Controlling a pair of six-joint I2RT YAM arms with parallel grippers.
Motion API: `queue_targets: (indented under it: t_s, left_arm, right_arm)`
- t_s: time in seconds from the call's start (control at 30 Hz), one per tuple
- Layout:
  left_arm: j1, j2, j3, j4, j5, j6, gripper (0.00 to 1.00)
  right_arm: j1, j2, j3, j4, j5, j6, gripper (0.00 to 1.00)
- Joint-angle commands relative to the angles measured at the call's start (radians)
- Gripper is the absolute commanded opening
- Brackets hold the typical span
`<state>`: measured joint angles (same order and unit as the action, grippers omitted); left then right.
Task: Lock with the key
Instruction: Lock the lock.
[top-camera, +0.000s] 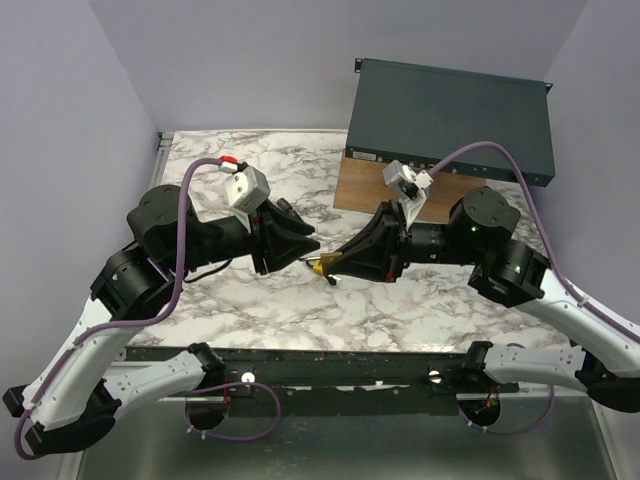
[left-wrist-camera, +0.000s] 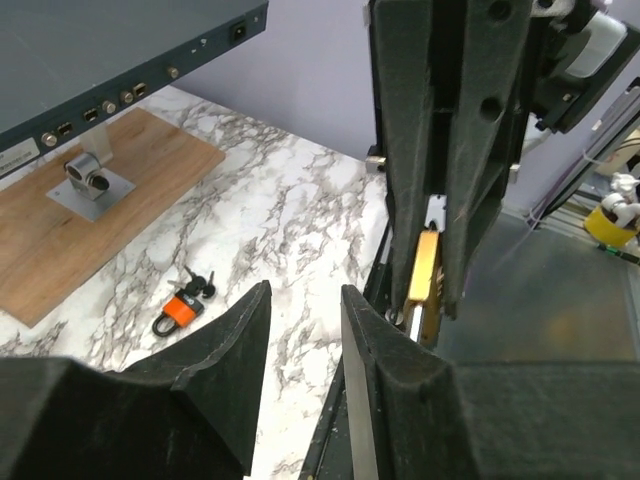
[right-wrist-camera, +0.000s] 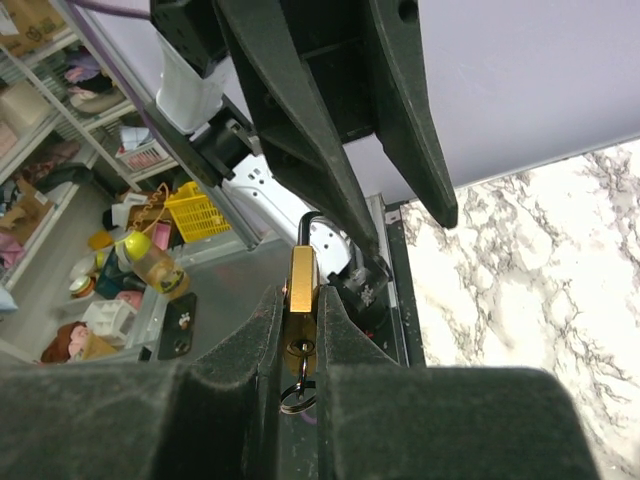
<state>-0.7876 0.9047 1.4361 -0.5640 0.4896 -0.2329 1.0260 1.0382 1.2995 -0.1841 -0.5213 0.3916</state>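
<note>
A brass padlock (right-wrist-camera: 303, 285) is clamped upright between the fingers of my right gripper (right-wrist-camera: 300, 300), its dark shackle pointing away from the camera. The key (right-wrist-camera: 298, 350) sits in the keyhole on the near end, with a ring (right-wrist-camera: 296, 398) hanging from it. In the top view the padlock (top-camera: 318, 265) is held over the middle of the table. My left gripper (top-camera: 308, 250) faces it tip to tip. The left gripper (left-wrist-camera: 303, 300) stands open with nothing between its fingers, and the padlock (left-wrist-camera: 425, 275) lies just right of them, untouched.
A small orange padlock with keys (left-wrist-camera: 178, 310) lies on the marble table (top-camera: 250, 310). At the back right a wooden board (top-camera: 370, 185) carries a metal fitting (left-wrist-camera: 90, 178). A dark rack unit (top-camera: 450, 115) overhangs it. Lavender-grey walls close in left and right.
</note>
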Motion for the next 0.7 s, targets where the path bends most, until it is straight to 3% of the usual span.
queue_targets:
  t_s: [0.0,0.13,0.37,0.5,0.67]
  left_arm:
    - [-0.005,-0.014,-0.030,-0.035,0.015,0.053,0.32]
    - [-0.009,-0.013,-0.042,-0.031,0.068,0.053,0.26]
    - [-0.009,-0.078,-0.061,0.013,0.084,0.035,0.25]
    - [-0.010,-0.134,-0.055,-0.007,0.106,0.047,0.28]
    - [-0.009,-0.170,-0.046,-0.046,0.131,0.088,0.38]
  right_arm:
    - [0.000,-0.001,0.064,0.064,-0.027,-0.009,0.01]
    - [0.001,0.000,0.064,0.074,-0.018,-0.008,0.01]
    - [0.000,0.000,0.064,0.059,0.022,-0.014,0.01]
    - [0.001,-0.022,0.059,0.057,0.080,-0.019,0.01]
    - [0.001,-0.027,0.067,0.064,0.075,-0.011,0.01]
